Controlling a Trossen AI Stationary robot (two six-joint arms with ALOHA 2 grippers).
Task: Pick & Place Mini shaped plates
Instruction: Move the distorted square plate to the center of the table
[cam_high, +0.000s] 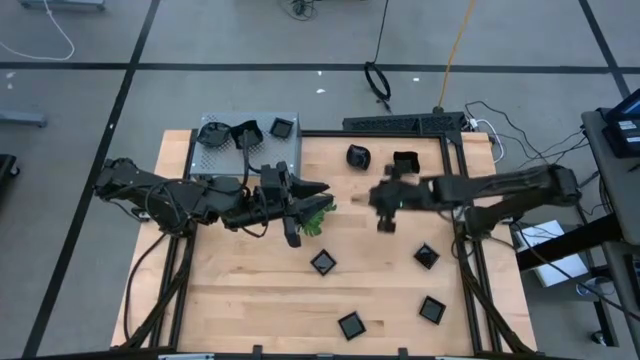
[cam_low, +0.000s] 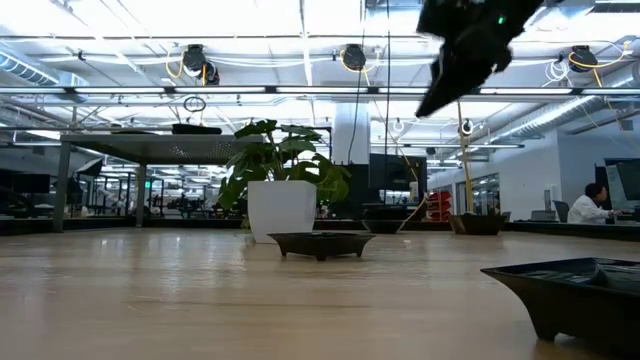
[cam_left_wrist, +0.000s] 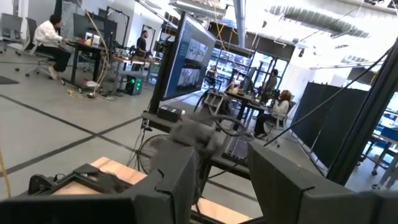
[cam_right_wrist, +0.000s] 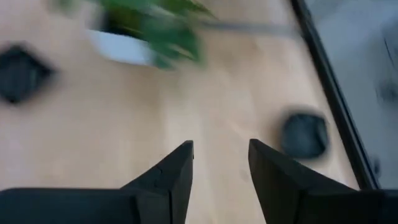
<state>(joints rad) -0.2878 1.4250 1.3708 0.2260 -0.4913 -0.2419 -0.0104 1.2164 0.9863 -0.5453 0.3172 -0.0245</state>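
Under everything, a big wooden table (cam_high: 250, 300). At its far left corner, a grey stand with holes (cam_high: 225, 155), with three mini shaped plates on top.

From the left side, a dark left arm (cam_high: 170, 200), stretched out over the table. From the right side, a dark right arm (cam_high: 500, 188), reaching toward the middle.

Near the middle of the table, a green plant (cam_high: 318, 212) in a white pot, right beside the left gripper (cam_high: 318, 188). Jaws of that gripper apart, with nothing between them, pointing out at the room.

Up above the wood, the right gripper (cam_right_wrist: 221, 146), jaws apart too and holding nothing. Below it, bare wood, with a rounded plate (cam_right_wrist: 305, 134) off to one side, not touched.

On the table, six more small black plates, all well apart: two by the far edge (cam_high: 405, 160), two around the middle (cam_high: 323, 262) and two by the near edge (cam_high: 351, 325).
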